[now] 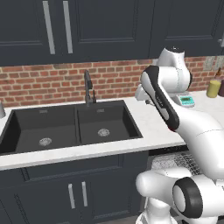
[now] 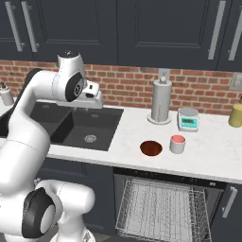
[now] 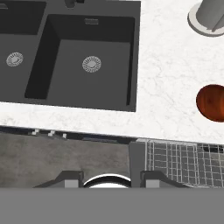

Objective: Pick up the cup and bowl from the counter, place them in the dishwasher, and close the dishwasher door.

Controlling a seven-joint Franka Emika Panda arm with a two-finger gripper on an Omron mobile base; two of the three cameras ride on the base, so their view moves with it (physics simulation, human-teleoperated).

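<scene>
Danger: my fingers [image 3: 105, 176] hold nothing, half apart; bowl [image 3: 211, 103] far right, reaching may push it off counter [image 3: 166, 78].

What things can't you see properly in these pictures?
- The bowl: in the hand view the right edge cuts part of it off.
- The tall grey cylinder: in the hand view the top edge hides all but its base.
- The dishwasher: in the left base view the arm covers most of the rack.
- The gripper: the hand view shows just the tips of its jaws, with nothing between them.
</scene>
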